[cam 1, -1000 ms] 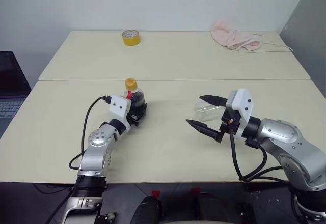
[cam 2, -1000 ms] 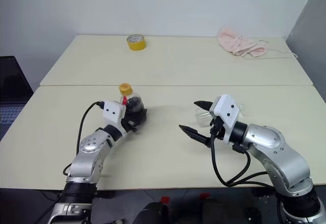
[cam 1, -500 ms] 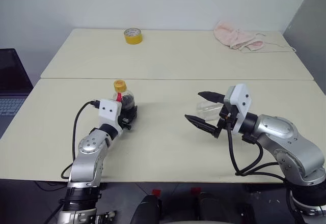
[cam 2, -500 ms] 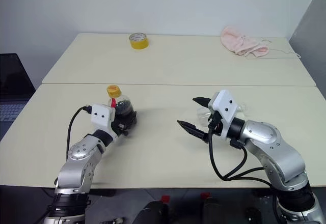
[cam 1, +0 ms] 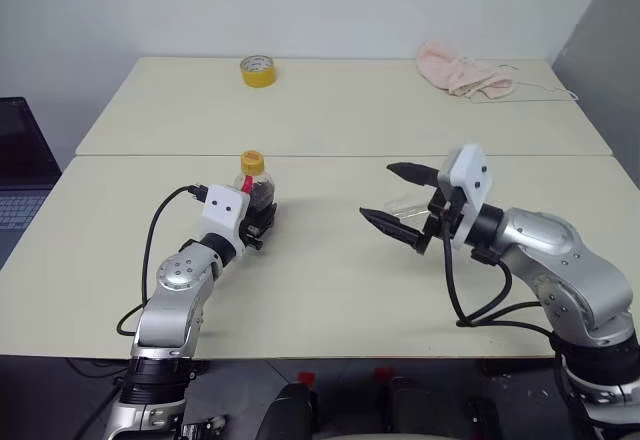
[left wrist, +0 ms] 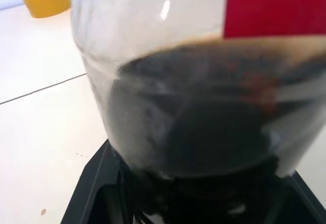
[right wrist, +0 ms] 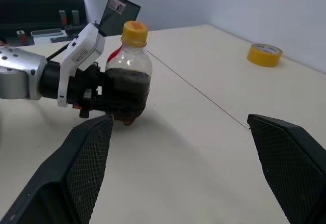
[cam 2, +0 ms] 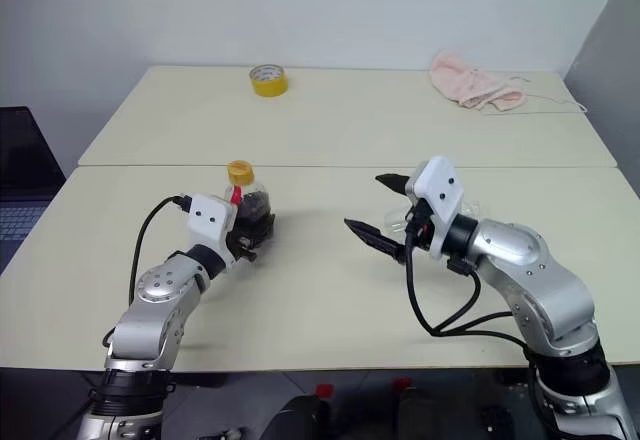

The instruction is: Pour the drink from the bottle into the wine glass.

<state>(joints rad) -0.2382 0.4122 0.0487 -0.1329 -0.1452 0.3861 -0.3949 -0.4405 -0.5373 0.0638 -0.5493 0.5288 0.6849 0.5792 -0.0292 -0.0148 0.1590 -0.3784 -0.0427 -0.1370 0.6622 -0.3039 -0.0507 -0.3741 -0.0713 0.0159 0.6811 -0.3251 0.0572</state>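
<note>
**Bottle in hand, glass waiting on the tabletop**

The left gripper (cam 2: 250,232) has its jaws closed around the lower body of the bottle (cam 2: 247,196), which stands upright with its yellow cap on and its base just off the cream tabletop (cam 2: 320,300), as seen from the right wrist. The drink (right wrist: 127,89), dark and nearly black, fills roughly the lower half of the bottle, below a small red label mark.

At about three o'clock from the bottle, well apart from it, the right gripper (cam 1: 402,203) hovers above the tabletop with its jaws spread wide and nothing between them, its two black fingers (right wrist: 84,165) pointing toward the bottle. The wine glass (cam 1: 412,203) shows as a faint clear shape between and behind those open fingers; whether it stands or lies on its side cannot be told.

Far across the tabletop, at about twelve o'clock from the bottle, sits a yellow tape roll (cam 1: 257,71). A crumpled pink cloth (cam 1: 462,70) lies at the far edge toward two o'clock. A laptop (cam 1: 18,175) shows at nine o'clock, beyond the tabletop's edge.
</note>
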